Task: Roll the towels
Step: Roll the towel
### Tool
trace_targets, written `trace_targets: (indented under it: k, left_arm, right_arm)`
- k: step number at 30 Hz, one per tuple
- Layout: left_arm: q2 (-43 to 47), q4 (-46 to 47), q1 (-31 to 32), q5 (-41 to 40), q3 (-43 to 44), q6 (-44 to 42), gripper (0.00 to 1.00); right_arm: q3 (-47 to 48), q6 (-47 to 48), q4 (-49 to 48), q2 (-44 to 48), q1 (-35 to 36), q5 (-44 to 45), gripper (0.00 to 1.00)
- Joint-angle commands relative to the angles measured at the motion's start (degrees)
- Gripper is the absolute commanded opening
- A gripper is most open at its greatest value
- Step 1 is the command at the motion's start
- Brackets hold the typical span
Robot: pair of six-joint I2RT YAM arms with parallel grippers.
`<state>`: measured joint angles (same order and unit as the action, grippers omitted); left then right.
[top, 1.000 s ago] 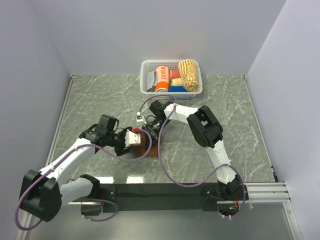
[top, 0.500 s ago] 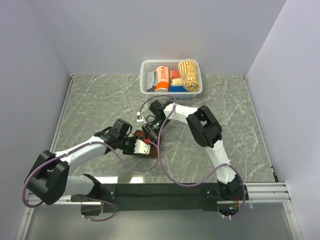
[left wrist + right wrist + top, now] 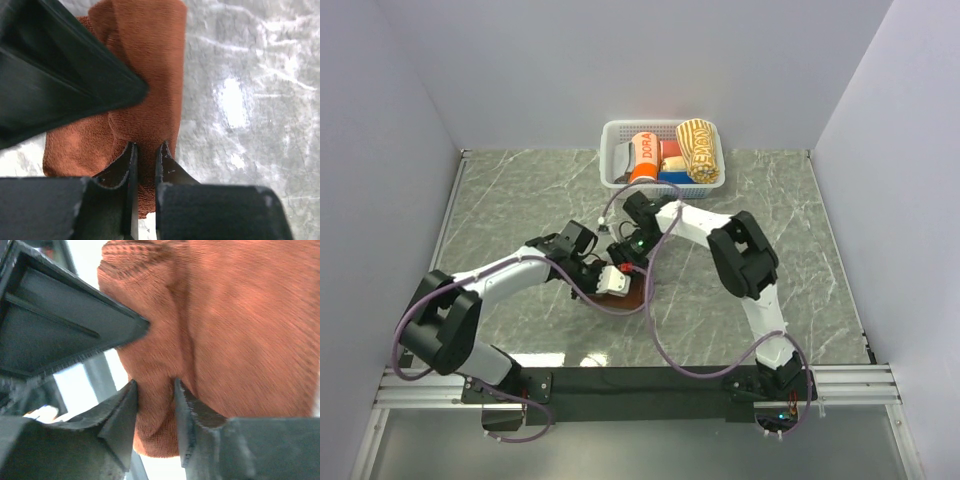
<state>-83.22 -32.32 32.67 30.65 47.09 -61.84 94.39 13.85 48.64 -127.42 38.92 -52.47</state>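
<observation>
brown towel (image 3: 632, 293) sits on the bench (image 3: 520, 200) in the middle of the near half, well apart from the basket (image 3: 662, 124) at the far edge. both arms meet over it: left arm (image 3: 500, 275) reaches in from the near left, right arm (image 3: 720, 235) bends back from the right, and the two wrists are just beside each other above the cloth. left wrist view: the towel (image 3: 150, 100) is bunched into a thick long fold on the marbled bench top (image 3: 250, 100), and the left jaws are clenched on its near edge with only a thin ridge of cloth in the narrow slot between the fingers (image 3: 125, 165). a dark wedge (image 3: 60, 75) crosses the upper left of that view over the towel; cannot tell which part it is. right wrist view: the towel (image 3: 225, 330) fills most of the frame, and a rounded fold of it lies between the fingers (image 3: 120, 415) of the right jaws, touching both inner faces. the gap here is wider than on the left; cannot tell whether this fold is squeezed or only resting there. striped towel (image 3: 698, 150) lies rolled in the right side of the basket, beside the orange roll marked "dora" (image 3: 642, 158), with small red, yellow and blue rolls (image 3: 672, 165) between them.
</observation>
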Motion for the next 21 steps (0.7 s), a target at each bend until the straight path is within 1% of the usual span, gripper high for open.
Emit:
trace_targets:
  k: [1,2,8,9,11,12,13,14,16,19,21]
  left_arm:
    - [-4.1,-13.9,0.5,3.4,0.1,1.4,0.01]
    - [-5.7,-15.2,0.4,3.8,1.5,2.8,0.01]
    - [-13.9,-18.7,0.1,5.3,7.7,7.6,0.01]
    - [-15.2,-19.6,-0.1,5.4,10.0,8.8,0.01]
    - [-19.8,-21.0,-0.1,5.9,12.9,10.2,0.01]
    - [-21.4,-22.9,-0.8,6.6,16.2,11.0,0.01]
    - [-23.2,-24.1,-1.3,7.3,17.9,11.6,0.01]
    - [-26.8,-25.3,-1.6,8.7,19.6,11.7,0.01]
    - [-30.3,-28.7,-3.1,9.9,24.3,11.5,0.01]
    - [-38.0,-32.2,-4.7,10.7,30.1,10.5,0.01]
    - [-40.7,-33.5,-5.9,10.7,34.4,10.1,0.01]
  right_arm:
    - [-2.7,2.4,-5.4,6.1,-6.2,17.9,0.42]
    - [-3.3,1.8,-6.1,8.6,-8.0,17.9,0.46]
    - [-6.8,0.5,-8.9,17.8,-14.6,19.3,0.48]
    - [-7.5,0.5,-9.1,20.3,-17.2,19.5,0.47]
    - [-10.1,1.3,-9.1,23.2,-19.5,20.2,0.47]
    - [-11.8,1.7,-9.1,26.0,-21.6,20.5,0.47]
    - [-12.9,2.0,-9.1,27.6,-22.8,20.6,0.47]
    - [-14.0,2.1,-9.3,29.3,-23.7,21.3,0.47]
    - [-17.8,2.5,-10.6,34.8,-25.9,22.5,0.47]
    - [-23.5,3.7,-11.9,42.6,-26.6,24.6,0.48]
    - [-27.0,4.6,-12.3,47.2,-26.6,25.1,0.55]
